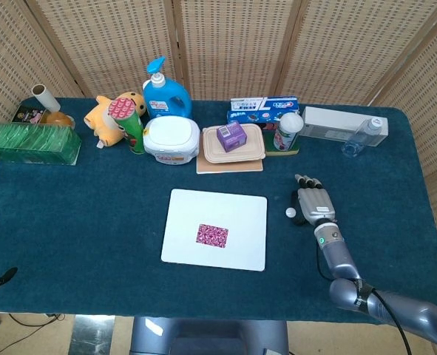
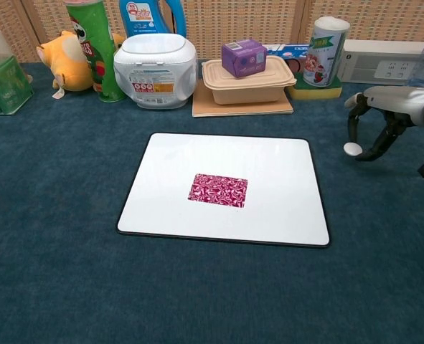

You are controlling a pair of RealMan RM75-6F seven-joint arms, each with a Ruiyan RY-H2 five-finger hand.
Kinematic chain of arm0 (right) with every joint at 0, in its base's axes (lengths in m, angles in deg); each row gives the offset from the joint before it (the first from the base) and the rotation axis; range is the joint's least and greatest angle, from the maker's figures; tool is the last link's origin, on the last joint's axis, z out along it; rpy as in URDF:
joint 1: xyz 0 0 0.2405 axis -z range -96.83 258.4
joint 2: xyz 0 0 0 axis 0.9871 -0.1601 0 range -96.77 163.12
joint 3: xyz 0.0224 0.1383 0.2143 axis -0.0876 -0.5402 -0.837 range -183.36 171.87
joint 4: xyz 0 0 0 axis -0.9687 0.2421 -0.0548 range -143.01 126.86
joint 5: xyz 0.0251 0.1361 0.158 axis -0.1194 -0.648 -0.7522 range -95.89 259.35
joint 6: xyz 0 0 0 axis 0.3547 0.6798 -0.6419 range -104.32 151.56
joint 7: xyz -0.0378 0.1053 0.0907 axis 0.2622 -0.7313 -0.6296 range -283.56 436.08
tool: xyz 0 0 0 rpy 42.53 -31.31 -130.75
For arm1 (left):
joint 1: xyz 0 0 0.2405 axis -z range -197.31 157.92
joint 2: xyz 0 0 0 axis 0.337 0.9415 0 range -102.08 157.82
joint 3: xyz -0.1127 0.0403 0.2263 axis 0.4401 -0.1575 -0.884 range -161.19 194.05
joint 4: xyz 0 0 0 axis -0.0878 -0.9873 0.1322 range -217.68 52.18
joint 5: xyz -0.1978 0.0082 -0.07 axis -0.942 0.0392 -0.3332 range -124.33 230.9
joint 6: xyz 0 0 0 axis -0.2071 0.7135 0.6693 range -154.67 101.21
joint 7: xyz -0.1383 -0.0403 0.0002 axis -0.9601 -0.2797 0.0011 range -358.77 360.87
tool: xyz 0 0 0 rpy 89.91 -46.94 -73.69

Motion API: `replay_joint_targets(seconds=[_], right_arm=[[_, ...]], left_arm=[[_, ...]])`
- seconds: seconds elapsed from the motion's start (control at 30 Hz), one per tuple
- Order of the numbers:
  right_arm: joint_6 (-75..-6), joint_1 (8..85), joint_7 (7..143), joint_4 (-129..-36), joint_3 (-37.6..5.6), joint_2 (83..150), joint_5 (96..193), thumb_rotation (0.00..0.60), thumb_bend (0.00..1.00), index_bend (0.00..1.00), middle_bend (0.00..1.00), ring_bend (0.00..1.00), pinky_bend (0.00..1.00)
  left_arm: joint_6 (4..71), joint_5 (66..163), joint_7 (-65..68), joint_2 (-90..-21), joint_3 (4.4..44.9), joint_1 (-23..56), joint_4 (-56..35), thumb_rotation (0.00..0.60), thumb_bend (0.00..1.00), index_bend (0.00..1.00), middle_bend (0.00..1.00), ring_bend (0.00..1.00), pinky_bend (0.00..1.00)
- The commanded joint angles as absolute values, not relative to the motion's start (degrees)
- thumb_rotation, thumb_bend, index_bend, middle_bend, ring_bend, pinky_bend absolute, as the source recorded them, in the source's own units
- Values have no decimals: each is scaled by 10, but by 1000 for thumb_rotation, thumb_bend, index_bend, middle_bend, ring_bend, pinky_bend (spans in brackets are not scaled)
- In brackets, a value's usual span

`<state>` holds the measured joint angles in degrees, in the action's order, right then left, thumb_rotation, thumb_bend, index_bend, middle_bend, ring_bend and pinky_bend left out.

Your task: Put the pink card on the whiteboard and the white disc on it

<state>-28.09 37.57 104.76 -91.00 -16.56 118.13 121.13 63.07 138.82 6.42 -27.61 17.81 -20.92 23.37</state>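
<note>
Two views show our right hand (image 2: 384,115) above the cloth to the right of the whiteboard (image 2: 269,165), pinching the white disc (image 2: 352,149) between thumb and a finger, the remaining fingers curved downward. We see the disc held just off the whiteboard's right edge, near its far right corner, and clear of the board itself; in the head view the disc (image 1: 290,212) sits at the left side of the hand (image 1: 314,205). We find the pink card (image 2: 218,190) lying flat near the middle of the whiteboard, slightly toward its near edge and left of centre. We can see our left hand's fingers at the left edge of the head view. Along the far edge of the table (image 1: 92,222) we note a row of goods: a green box (image 1: 32,143) at the far left corner, a plush toy (image 1: 109,115), a blue bottle (image 1: 165,92), a white tub (image 1: 171,138) and a lidded tray (image 1: 233,146).
</note>
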Motion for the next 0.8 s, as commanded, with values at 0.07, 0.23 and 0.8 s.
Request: replay_joint_targets(seconds=[0.07, 0.23, 0.8], right_arm=[[-295, 357, 1077, -957, -170, 1185, 1191, 600, 357, 536, 65, 0, 40], [-303, 333, 1107, -994, -169, 1204, 1172, 600, 357, 536, 65, 0, 40], [-385, 230, 1240, -1040, -185, 1305, 1088, 600, 357, 536, 66, 0, 40]], left_arm=[[631, 1390, 60, -275, 177, -210, 233, 600, 72, 0, 0, 0, 0], [631, 1393, 53, -272, 176, -210, 231, 600, 72, 0, 0, 0, 0], [621, 1403, 31, -263, 171, -205, 224, 600, 73, 0, 0, 0, 0]])
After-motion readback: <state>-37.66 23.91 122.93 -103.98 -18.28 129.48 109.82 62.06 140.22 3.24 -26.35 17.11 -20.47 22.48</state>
